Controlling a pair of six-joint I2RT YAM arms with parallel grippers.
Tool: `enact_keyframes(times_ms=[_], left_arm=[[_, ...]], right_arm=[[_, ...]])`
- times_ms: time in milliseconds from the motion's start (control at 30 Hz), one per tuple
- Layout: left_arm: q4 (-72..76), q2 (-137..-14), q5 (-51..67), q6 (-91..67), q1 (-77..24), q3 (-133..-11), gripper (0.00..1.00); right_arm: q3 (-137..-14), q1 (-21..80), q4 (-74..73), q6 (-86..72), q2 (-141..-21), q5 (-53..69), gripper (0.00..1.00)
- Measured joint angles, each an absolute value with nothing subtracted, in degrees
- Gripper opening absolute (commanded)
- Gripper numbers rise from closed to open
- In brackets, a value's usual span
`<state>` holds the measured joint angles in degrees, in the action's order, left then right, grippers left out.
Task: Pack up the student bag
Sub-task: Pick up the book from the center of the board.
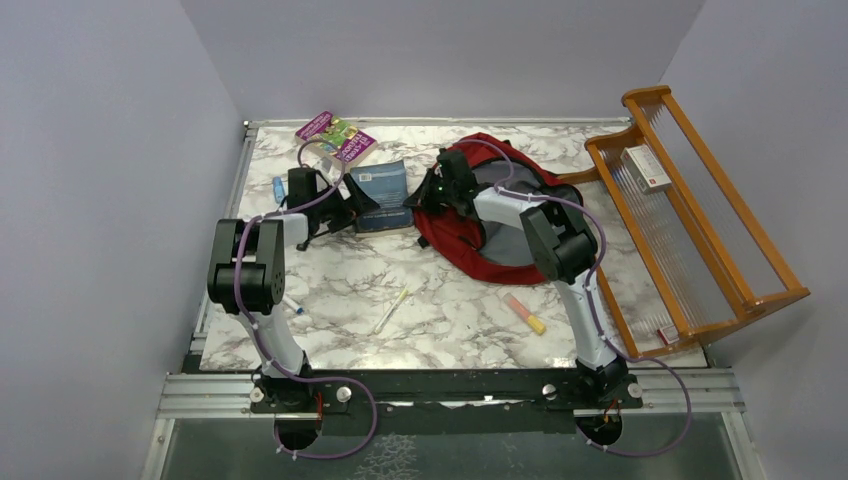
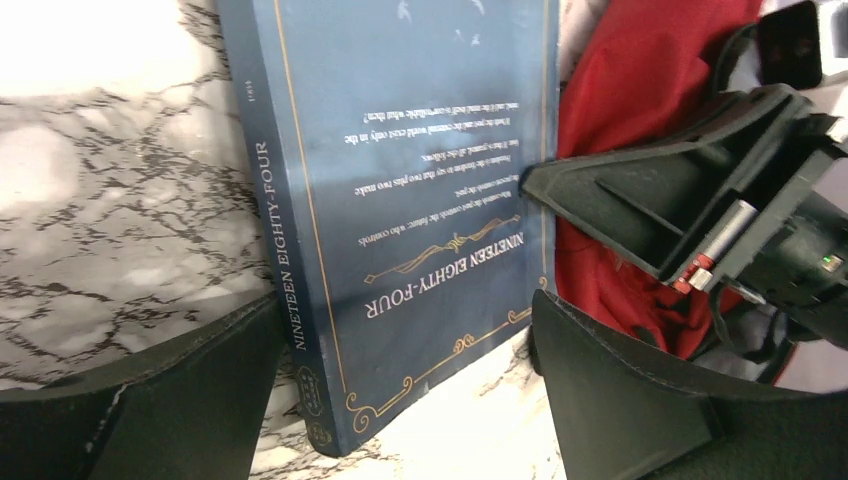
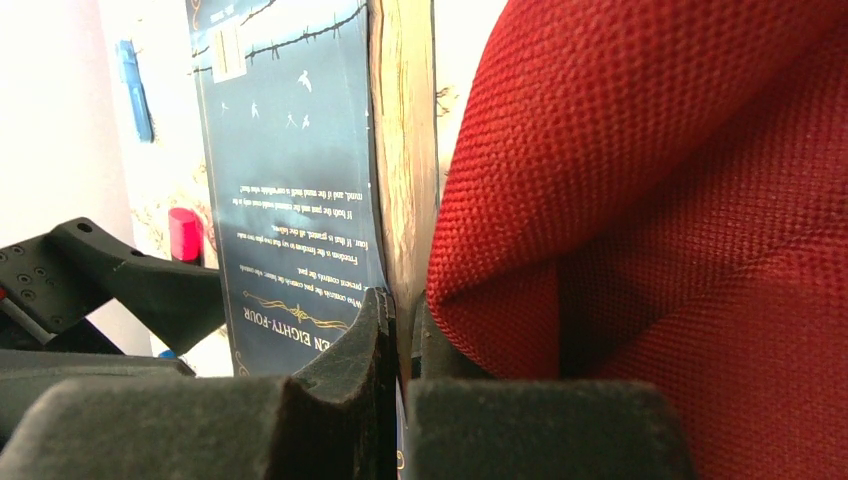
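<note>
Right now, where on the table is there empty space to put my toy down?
Bare marble lies in front, between the white pen and the orange marker, and at the back, between the purple book and the red backpack. It's crowded around the blue book.

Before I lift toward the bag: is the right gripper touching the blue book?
Touching. In the right wrist view the right gripper is shut on the edge of the blue book, with no gap.
</note>
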<state>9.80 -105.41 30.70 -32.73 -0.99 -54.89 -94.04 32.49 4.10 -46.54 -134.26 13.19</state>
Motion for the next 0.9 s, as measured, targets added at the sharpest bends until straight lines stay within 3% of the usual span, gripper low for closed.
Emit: enact_keyframes(times_ms=[233, 433, 633, 800, 900], left_arm=[[20.3, -106.4, 35.5, -38.3, -1.1, -50.3, 0.78], [24.4, -108.0, 38.1, -41.4, -1.8, -49.3, 0.57], [22.0, -108.3, 38.4, -42.5, -2.5, -49.3, 0.29], [20.2, -108.3, 38.6, -43.5, -2.6, -49.8, 0.06], [18.9, -107.5, 39.3, -43.2, -2.5, -50.2, 0.0]], right_arm=[[-93.9, 31.6, 4.1, -46.5, -134.3, 14.3, 0.01], [-93.9, 31.2, 4.2, -46.2, -134.4, 15.6, 0.01], [-93.7, 30.9, 4.6, -45.5, -134.4, 16.4, 0.01], [-91.4, 30.9, 6.5, -44.0, -132.8, 16.2, 0.24], [-89.1, 31.0, 6.6, -42.0, -130.5, 15.8, 0.39]])
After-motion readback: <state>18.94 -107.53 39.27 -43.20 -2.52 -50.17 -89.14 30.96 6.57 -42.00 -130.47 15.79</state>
